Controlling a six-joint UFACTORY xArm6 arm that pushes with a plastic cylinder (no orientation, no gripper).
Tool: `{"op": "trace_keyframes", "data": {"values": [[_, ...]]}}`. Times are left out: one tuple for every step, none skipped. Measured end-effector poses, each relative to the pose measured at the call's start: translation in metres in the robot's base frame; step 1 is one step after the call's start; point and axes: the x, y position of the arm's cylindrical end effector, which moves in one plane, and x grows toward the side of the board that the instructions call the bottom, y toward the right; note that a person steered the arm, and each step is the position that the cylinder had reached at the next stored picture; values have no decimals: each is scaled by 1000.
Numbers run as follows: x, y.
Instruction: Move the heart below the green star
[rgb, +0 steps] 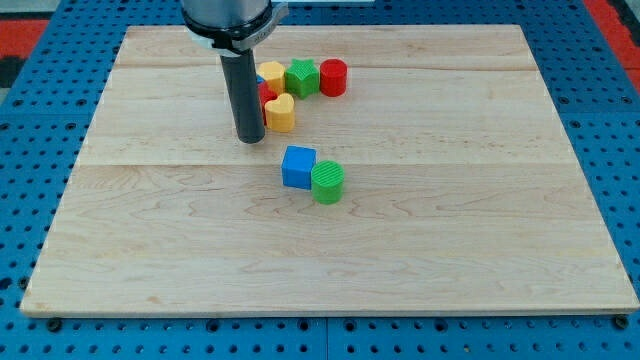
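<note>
The yellow heart lies near the view's top centre, just below and left of the green star. My tip rests on the board just left of the heart, slightly lower than it, and close to touching it. A red block and a blue block are partly hidden behind the rod, with a yellow block above them. A red cylinder stands right of the star.
A blue cube and a green cylinder sit touching each other at the board's middle. The wooden board lies on a blue pegboard table.
</note>
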Motion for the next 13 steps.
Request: {"op": "trace_keyframes", "data": {"values": [[3, 6], [3, 3], [3, -28], [1, -59], [-1, -35], [0, 2], [0, 5], [0, 3], [-4, 1], [-10, 1], [-11, 2], [-11, 19], [-15, 42]]}}
